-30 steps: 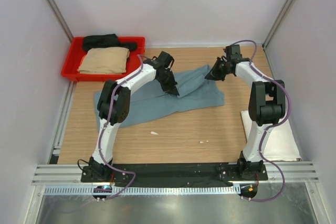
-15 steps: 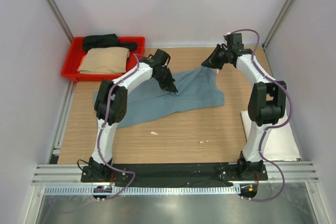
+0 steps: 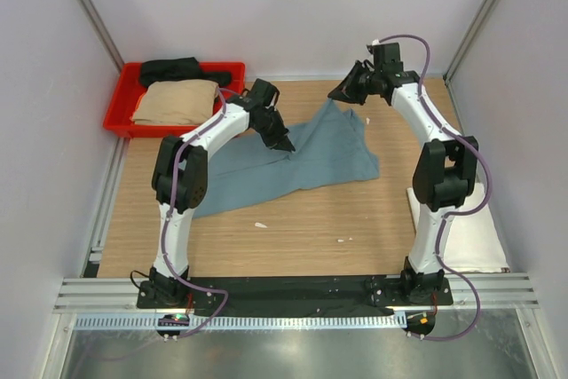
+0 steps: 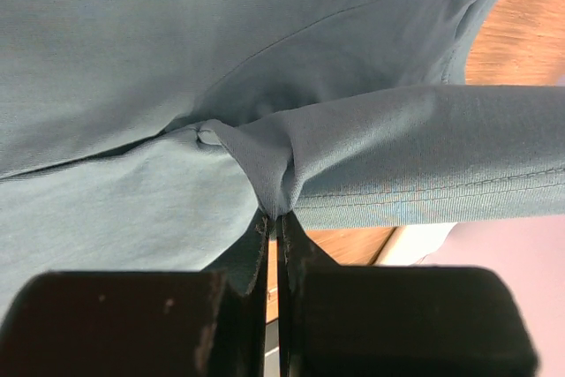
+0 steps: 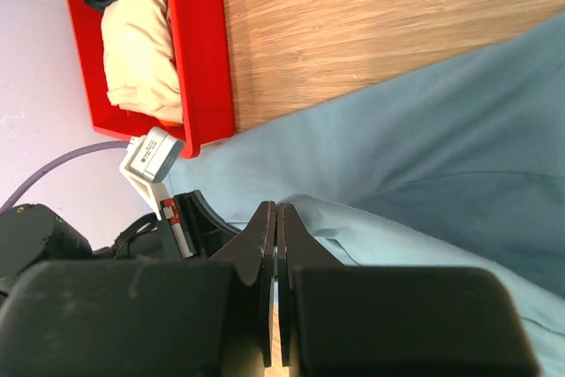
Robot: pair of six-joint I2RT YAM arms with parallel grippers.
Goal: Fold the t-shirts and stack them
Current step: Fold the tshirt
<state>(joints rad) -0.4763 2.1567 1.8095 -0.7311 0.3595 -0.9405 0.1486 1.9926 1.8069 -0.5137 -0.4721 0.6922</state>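
Forward, L arm, R arm stretched, jaws pinching teal shirt

Right claw is now farther back and further left than a second ago, and the pinched corner of the teal-blue t-shirt rises with it into a peak. Left claw shifts slightly back-left with its pinched fold. The shirt's near-left edge stays about where it was.

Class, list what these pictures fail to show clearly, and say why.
White t-shirt: top view, right arm hides part.
Black t-shirt: top view, bunched behind tan t-shirt in the red tray; shape unclear.
White specks on table: top view, too small to identify.
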